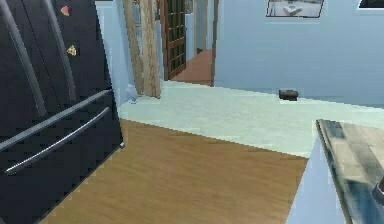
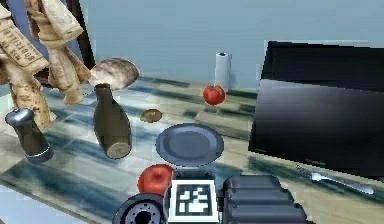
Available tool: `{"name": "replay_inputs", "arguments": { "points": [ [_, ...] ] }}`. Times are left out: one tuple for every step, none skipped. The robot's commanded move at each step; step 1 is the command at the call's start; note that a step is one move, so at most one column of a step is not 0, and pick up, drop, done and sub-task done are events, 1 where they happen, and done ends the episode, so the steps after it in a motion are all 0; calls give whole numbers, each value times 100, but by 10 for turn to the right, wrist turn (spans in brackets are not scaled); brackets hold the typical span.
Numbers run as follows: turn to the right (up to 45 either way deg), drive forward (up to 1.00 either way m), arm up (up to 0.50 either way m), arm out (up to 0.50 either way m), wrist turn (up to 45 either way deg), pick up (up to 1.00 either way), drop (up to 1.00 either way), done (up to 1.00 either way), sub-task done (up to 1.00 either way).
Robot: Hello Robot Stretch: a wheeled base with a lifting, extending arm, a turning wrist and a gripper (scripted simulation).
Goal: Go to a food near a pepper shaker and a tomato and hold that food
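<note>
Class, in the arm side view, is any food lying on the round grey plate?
No: the round grey plate is bare, and the red round fruit sits beside its near rim.

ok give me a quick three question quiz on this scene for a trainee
1. True or false: the tomato lies on the grey plate.
2. Which stands nearest the pepper shaker? A the dark vase; B the tomato; C the grey plate.
3. In the forward view, what colour is the fridge?
Key: 1 false, it sits on the counter beyond the plate; 2 A; 3 black.
</note>
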Motion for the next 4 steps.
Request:
{"name": "replay_inputs", "arguments": {
  "points": [
    [0, 0, 0, 48, 0, 0, 0, 0, 0],
    [0, 0, 0, 0, 450, 0, 0, 0, 0],
    [0, 0, 0, 0, 450, 0, 0, 0, 0],
    [0, 0, 0, 0, 450, 0, 0, 0, 0]
  ]
}}
